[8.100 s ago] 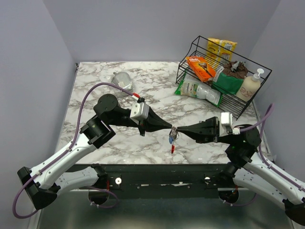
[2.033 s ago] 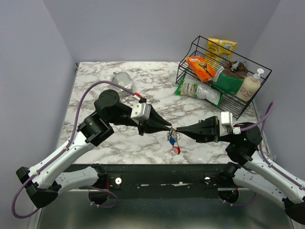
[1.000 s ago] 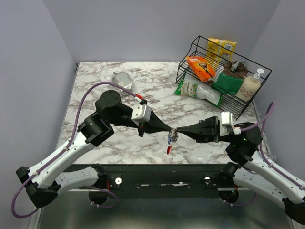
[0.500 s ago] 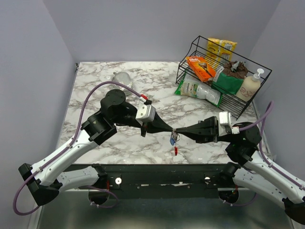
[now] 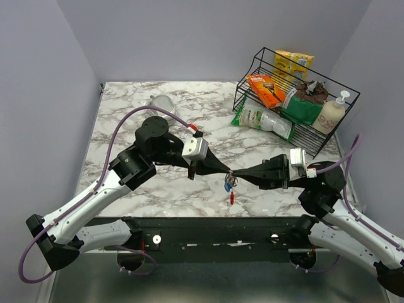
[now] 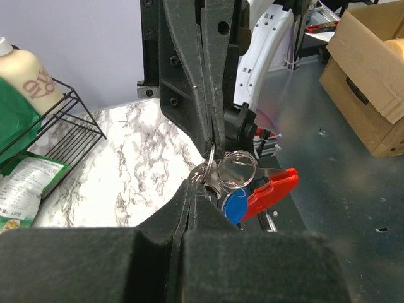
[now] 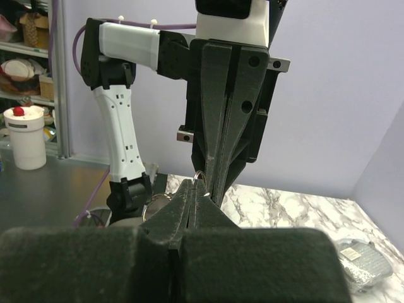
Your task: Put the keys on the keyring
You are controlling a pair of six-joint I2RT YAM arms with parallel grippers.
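My two grippers meet tip to tip above the front middle of the marble table point(image 5: 126, 113). The left gripper point(image 5: 225, 170) and the right gripper point(image 5: 235, 173) are both shut and pinch the thin silver keyring point(image 5: 228, 181) between them. Its blue tag point(image 5: 226, 187) and red tag point(image 5: 231, 199) hang below the tips. In the left wrist view my left gripper point(image 6: 202, 182) pinches the rings point(image 6: 237, 168), with the blue tag point(image 6: 237, 205) and red tag point(image 6: 273, 191) beside them. In the right wrist view a small ring loop point(image 7: 201, 176) sticks out of my right gripper point(image 7: 201, 187). I cannot make out the dark keys.
A black wire basket point(image 5: 252, 66) with packets and a soap bottle stands at the back right. A clear crumpled packet point(image 5: 163, 104) lies at the back left. The table's front edge is just below the hanging tags.
The left arm has shifted slightly right. The grippers stay tip to tip. The red tag has swung from the lower left to hang straight down.
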